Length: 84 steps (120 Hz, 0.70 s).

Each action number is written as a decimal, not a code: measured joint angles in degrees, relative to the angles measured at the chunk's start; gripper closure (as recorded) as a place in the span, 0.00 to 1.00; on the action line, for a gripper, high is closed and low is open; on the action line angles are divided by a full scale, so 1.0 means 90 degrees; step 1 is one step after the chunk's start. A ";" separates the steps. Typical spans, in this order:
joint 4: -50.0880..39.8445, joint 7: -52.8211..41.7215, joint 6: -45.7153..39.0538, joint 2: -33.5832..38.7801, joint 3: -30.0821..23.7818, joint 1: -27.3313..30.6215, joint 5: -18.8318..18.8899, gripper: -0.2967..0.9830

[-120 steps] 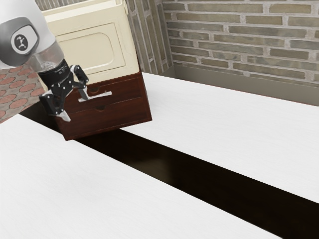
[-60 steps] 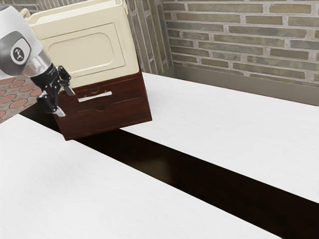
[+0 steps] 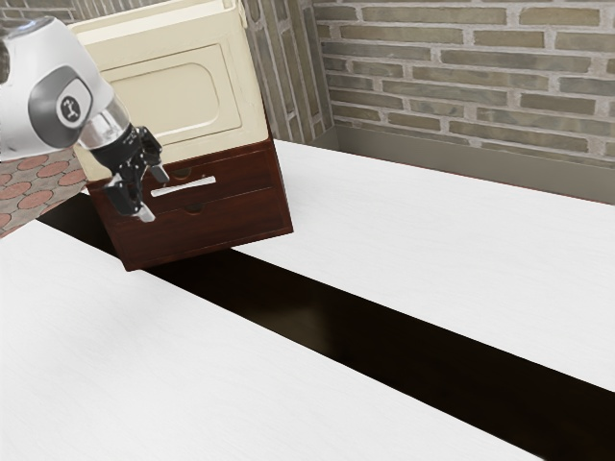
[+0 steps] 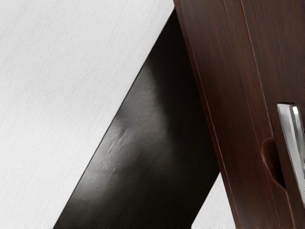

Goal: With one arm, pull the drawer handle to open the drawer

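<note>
My gripper [image 3: 154, 197] is open in the exterior view, its two fingertips apart and nothing between them. It hangs in front of the dark red-brown drawer unit [image 3: 235, 219], just off the exterior view's left end of the silver bar handle [image 3: 184, 187]. That handle is on the upper drawer, which looks closed. In the wrist view, part of the handle [image 4: 292, 138] stands against the wooden drawer unit [image 4: 214, 95], beside a curved notch.
A cream box [image 3: 168, 101] sits on top of the drawer unit. A dark strip [image 3: 307, 312] runs across the white table [image 3: 432, 250]. Behind stands a brick wall [image 3: 461, 77].
My gripper first drew back toward the exterior view's left, then came back toward its right, near the handle. The hand has tilted too. The drawer unit has not visibly moved.
</note>
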State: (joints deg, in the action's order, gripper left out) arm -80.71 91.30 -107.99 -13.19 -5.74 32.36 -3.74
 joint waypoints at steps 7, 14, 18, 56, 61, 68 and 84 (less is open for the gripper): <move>0.0000 0.0027 -0.0068 -0.0033 -0.0001 -0.0025 0.0000 0.23; -0.0004 0.0045 -0.0144 -0.0066 0.0002 -0.0029 0.0002 0.23; -0.0007 0.0050 -0.0191 -0.0089 0.0003 -0.0030 0.0003 0.23; 0.0025 0.0052 -0.0666 -0.0389 0.0001 -0.0040 0.0005 0.23; 0.0027 0.0043 -0.0745 -0.0407 -0.0003 -0.0046 0.0005 0.23; 0.0025 0.0031 -0.0846 -0.0409 -0.0005 -0.0055 0.0005 0.23; 0.0024 0.0004 -0.1020 -0.0456 -0.0006 -0.0070 0.0005 0.23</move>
State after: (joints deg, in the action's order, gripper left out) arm -80.49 91.33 -117.17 -17.30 -5.80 31.73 -3.69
